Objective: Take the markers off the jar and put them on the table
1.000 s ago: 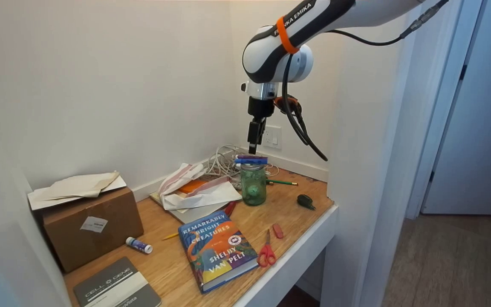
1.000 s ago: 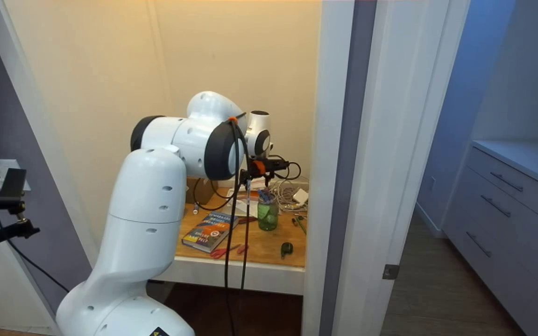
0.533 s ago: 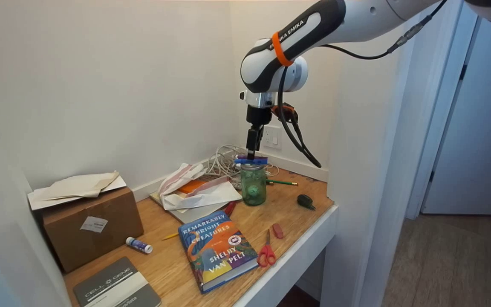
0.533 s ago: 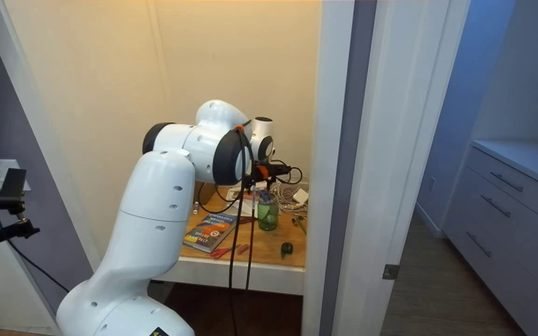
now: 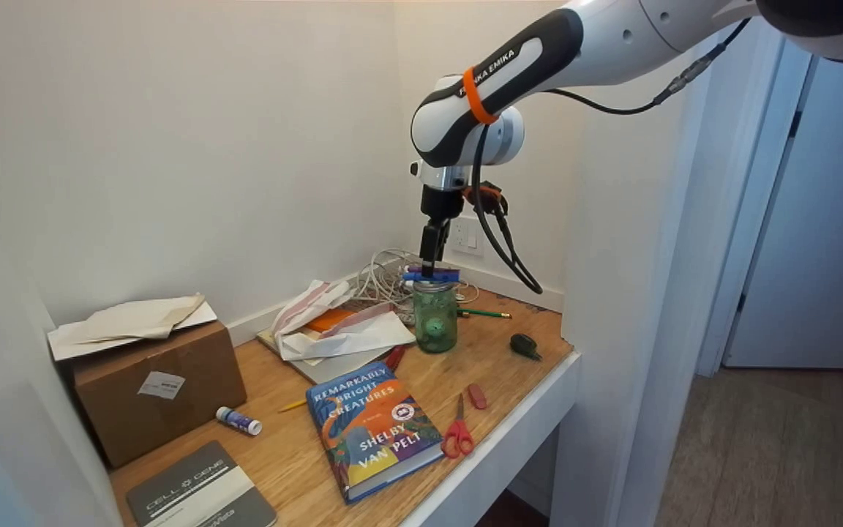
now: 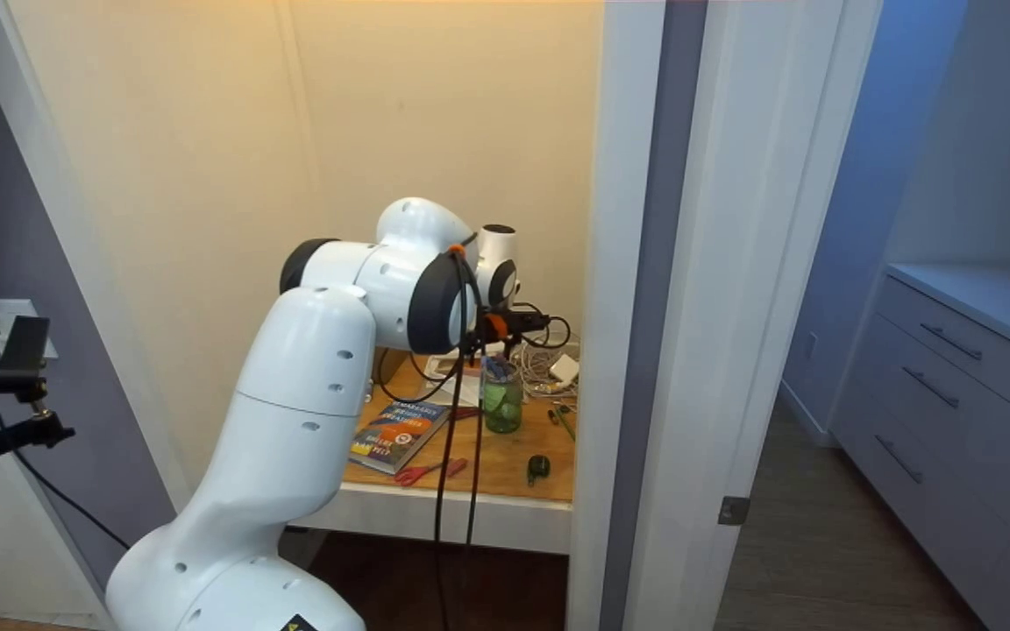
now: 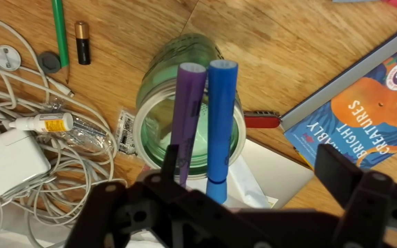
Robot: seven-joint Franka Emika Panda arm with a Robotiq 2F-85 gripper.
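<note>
Wooden table [image 5: 495, 359] under jar [image 5: 435, 326], book [image 5: 374, 432], scissors [image 5: 458, 424]

The jar [image 5: 435, 318] is showing smooth, clear green glass, its rim [image 7: 137, 127] looking like metal. The purple marker [image 7: 187, 106] and the blue marker [image 7: 221, 120] are presenting smooth plastic; the fingers [image 7: 334, 175] are looking matt. The worktop [image 7: 271, 58] is showing grained wood, lightly shining. In the wrist view, at nine o'clock from the jar, a charger block [image 7: 12, 162] is showing smooth white plastic. In an exterior view, between eight and nine o'clock from the jar, a box [image 5: 165, 402] is showing dull brown cardboard.
</note>
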